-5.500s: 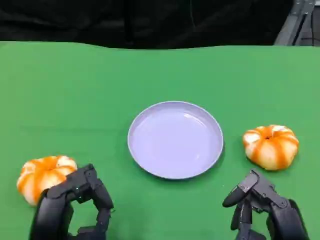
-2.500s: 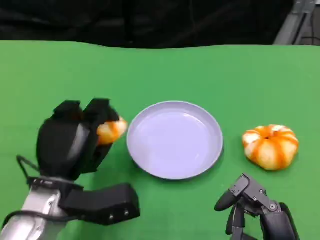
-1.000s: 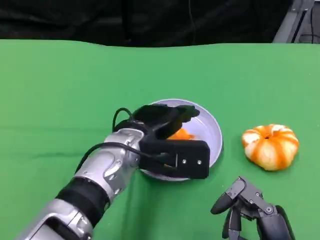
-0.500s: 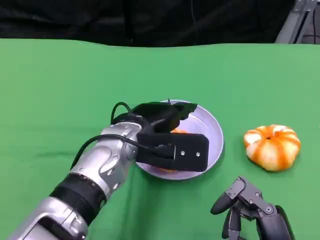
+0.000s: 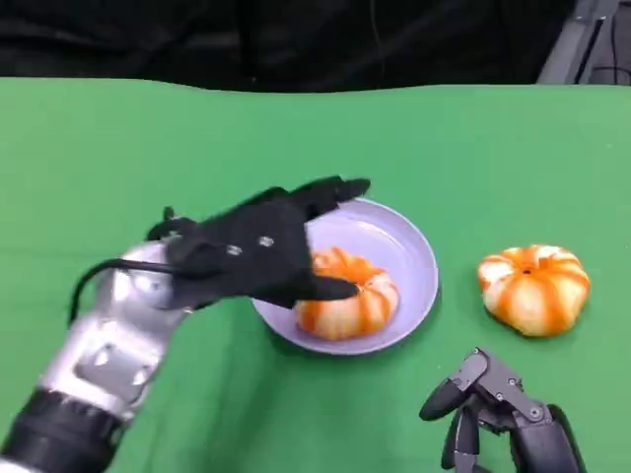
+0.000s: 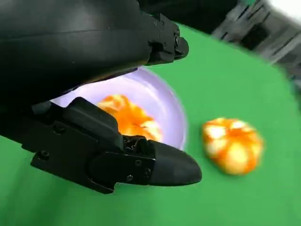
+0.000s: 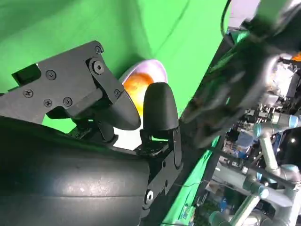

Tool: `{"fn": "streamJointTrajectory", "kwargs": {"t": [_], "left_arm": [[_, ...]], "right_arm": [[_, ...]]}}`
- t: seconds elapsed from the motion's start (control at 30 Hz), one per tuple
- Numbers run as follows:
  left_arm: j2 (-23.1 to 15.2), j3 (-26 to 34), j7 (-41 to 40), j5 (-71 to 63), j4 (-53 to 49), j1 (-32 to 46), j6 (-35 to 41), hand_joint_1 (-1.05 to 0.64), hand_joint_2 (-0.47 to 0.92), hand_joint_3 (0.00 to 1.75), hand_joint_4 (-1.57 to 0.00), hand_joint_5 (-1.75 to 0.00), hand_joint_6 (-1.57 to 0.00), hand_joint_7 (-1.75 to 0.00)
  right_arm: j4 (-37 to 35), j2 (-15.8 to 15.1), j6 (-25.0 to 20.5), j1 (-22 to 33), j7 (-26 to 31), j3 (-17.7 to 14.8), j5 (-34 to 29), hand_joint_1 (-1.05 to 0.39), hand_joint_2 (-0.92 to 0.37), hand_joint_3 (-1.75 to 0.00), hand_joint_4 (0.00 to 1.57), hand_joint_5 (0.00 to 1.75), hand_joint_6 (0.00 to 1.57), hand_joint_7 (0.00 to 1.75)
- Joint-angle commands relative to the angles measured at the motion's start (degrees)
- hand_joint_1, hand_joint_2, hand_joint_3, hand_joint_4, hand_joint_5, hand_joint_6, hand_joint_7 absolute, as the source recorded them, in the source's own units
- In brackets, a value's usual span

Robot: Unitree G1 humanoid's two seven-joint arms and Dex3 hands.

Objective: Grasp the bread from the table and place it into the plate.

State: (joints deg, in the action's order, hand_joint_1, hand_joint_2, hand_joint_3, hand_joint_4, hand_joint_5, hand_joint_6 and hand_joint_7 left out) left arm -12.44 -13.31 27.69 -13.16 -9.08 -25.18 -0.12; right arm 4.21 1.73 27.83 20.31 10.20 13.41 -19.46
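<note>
An orange-and-white striped bread (image 5: 347, 301) lies in the lavender plate (image 5: 414, 254) at the table's middle. My left hand (image 5: 266, 246) hovers over the plate's left rim with its fingers spread, holding nothing. The left wrist view shows that bread (image 6: 128, 117) in the plate (image 6: 164, 101) beyond the left hand's fingers (image 6: 141, 162). A second striped bread (image 5: 533, 288) rests on the green table to the right of the plate, also seen as the bread (image 6: 232, 145) in the left wrist view. My right hand (image 5: 503, 419) sits low near the front edge with fingers curled, empty.
The green table (image 5: 148, 158) spreads around the plate. Its far edge meets a dark backdrop (image 5: 296, 39). The right wrist view shows the plate with bread (image 7: 141, 84) and blurred lab equipment (image 7: 263, 141) off the table.
My left hand carried the bread from the table's left side to the plate, let it go there, and has now drawn back to the left with fingers spread. The right hand stayed put.
</note>
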Motion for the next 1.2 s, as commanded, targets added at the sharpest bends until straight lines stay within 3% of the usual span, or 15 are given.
{"fn": "streamJointTrajectory", "kwargs": {"t": [0.03,0.23,0.27,0.3,0.33,0.4,0.43,0.47,0.53,0.6,0.73,1.2], "left_arm": [[-0.99,5.34,-3.60,5.16,6.48,9.63,-6.02,-0.56,0.92,0.15,-0.32,-0.83,-0.44,-0.30],[-1.14,5.31,-3.81,5.45,6.86,10.09,-6.34,-0.55,0.92,0.15,-0.31,-0.90,-0.46,-0.32],[0.29,7.94,-6.33,7.72,7.39,14.47,-11.06,-0.55,0.92,0.15,-0.31,-0.90,-0.46,-0.32],[1.34,9.90,-8.26,9.45,7.71,17.77,-14.74,-0.44,0.90,0.21,-0.46,-1.06,-0.57,-0.47],[2.05,11.20,-9.61,10.65,7.80,19.99,-17.50,-0.37,0.78,0.44,-0.56,-1.18,-0.57,-0.69],[3.85,12.79,-11.74,12.75,9.27,24.36,-21.36,-0.33,0.65,0.70,-0.60,-1.24,-0.55,-0.84],[4.93,13.48,-12.80,13.86,10.47,26.79,-23.01,-0.28,0.50,1.05,-0.67,-1.44,-0.63,-1.12],[6.15,13.97,-14.08,14.68,11.73,29.24,-24.65,-0.26,0.42,1.20,-0.69,-1.51,-0.65,-1.23],[7.53,14.21,-15.40,15.40,13.05,31.73,-26.23,-0.13,0.34,1.45,-0.77,-1.63,-0.74,-1.42],[8.96,13.86,-16.56,15.63,14.40,34.68,-26.98,-0.05,0.32,1.56,-0.84,-1.71,-0.79,-1.56],[10.68,13.60,-18.66,14.22,16.21,38.81,-27.48,0.00,0.32,1.67,-0.95,-1.74,-0.82,-1.73],[11.55,12.90,-19.97,12.80,12.73,41.68,-31.27,-0.08,0.28,1.68,-0.96,-1.75,-0.79,-1.74]], "right_arm": [[0.67,-0.56,0.25,0.46,0.01,-0.44,0.71,-0.14,-0.70,-1.46,0.82,1.75,0.43,1.75],[0.68,-0.62,0.23,0.45,0.05,-0.39,0.73,-0.14,-0.69,-1.46,0.82,1.75,0.43,1.75],[0.64,-0.69,0.30,0.47,0.14,-0.48,0.63,-0.14,-0.69,-1.46,0.82,1.75,0.43,1.75],[0.61,-0.75,0.35,0.48,0.21,-0.54,0.54,-0.14,-0.69,-1.46,0.82,1.75,0.43,1.75],[0.59,-0.79,0.39,0.49,0.25,-0.58,0.49,-0.14,-0.69,-1.46,0.82,1.75,0.42,1.75],[0.68,-0.77,0.25,0.55,0.36,-0.61,0.21,-0.15,-0.69,-1.46,0.82,1.75,0.42,1.75],[0.74,-0.74,0.13,0.58,0.43,-0.62,0.03,-0.15,-0.68,-1.45,0.82,1.75,0.42,1.75],[0.95,-0.67,-0.17,0.66,0.50,-0.62,-0.15,-0.15,-0.68,-1.45,0.82,1.75,0.42,1.75],[1.20,-0.60,-0.51,0.74,0.55,-0.60,-0.24,-0.15,-0.68,-1.45,0.83,1.75,0.43,1.75],[1.06,-0.82,-0.06,0.58,0.58,-0.74,-0.19,-0.14,-0.69,-1.44,0.82,1.75,0.43,1.75],[0.97,-1.02,0.17,0.63,0.53,-0.82,0.00,-0.13,-0.69,-1.44,0.81,1.75,0.43,1.75],[1.01,-1.85,0.52,0.97,-0.07,-1.63,0.35,-0.16,-0.70,-1.42,0.79,1.75,0.42,1.75]]}}
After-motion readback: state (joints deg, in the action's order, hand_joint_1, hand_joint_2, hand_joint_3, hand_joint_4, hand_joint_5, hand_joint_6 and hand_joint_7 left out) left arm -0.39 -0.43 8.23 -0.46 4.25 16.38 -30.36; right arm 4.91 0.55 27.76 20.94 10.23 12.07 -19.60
